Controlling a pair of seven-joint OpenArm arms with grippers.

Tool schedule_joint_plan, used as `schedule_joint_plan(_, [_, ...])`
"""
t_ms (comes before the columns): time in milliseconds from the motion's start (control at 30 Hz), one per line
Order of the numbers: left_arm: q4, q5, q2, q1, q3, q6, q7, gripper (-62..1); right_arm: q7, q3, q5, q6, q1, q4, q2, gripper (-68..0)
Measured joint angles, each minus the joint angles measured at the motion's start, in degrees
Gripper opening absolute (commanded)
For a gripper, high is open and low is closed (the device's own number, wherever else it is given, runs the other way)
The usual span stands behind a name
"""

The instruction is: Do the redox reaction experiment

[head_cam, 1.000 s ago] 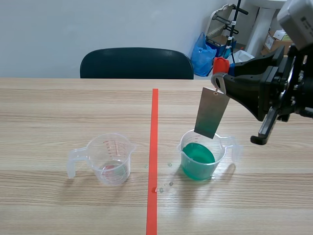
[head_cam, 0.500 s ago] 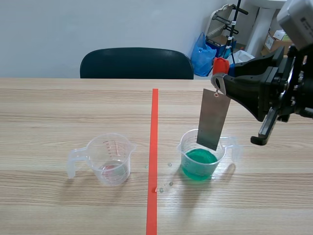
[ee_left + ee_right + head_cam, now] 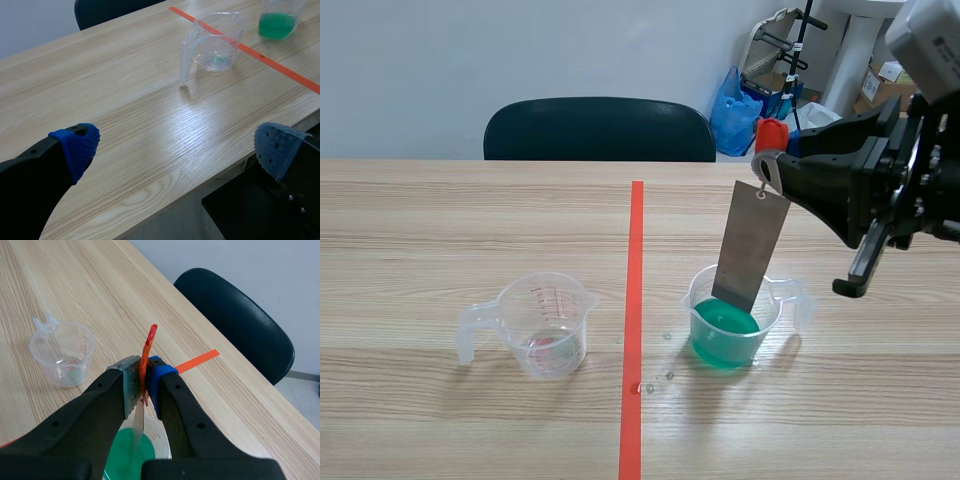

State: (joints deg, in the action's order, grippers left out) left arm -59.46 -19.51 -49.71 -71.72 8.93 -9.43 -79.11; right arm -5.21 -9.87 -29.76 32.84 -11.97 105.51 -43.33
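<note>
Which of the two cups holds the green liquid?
The cup right of the red tape, below the hanging metal strip; the left cup looks nearly empty.

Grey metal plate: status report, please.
Left gripper open at edge of wooden table. Right gripper shut on orange-red clip; grey metal plate hangs tilted, lower end inside clear plastic cup of green liquid. Other clear cup apart, beyond the tape.

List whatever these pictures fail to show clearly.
1. Scene view: whether the metal strip touches the green liquid; the angle does not settle it.
2. Right wrist view: most of the strip, edge-on behind the right gripper, which is shut on the orange clip.
3. Scene view: the clear beaker scale marks, too small to read.
4. Left wrist view: the green beaker, cut off by the edge.
</note>
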Motion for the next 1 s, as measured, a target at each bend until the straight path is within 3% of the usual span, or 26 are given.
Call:
schedule_joint_plan(600, [0.0,0.0,0.0,0.0,0.0,0.0,0.0,1.4,-1.7,-4.6,9.6,0.5,4.5,-13.6,7.5,-66.7])
schedule_joint_plan(733, [0.0,0.0,0.0,0.0,0.0,0.0,0.0,1.4,-3.0,-4.6,10.7,2.9,6.1,-16.0,8.9,-66.7])
schedule_joint_plan(1000, [0.0,0.0,0.0,0.0,0.0,0.0,0.0,1.4,-3.5,-4.6,10.7,2.8,6.7,-17.2,9.7,-66.7])
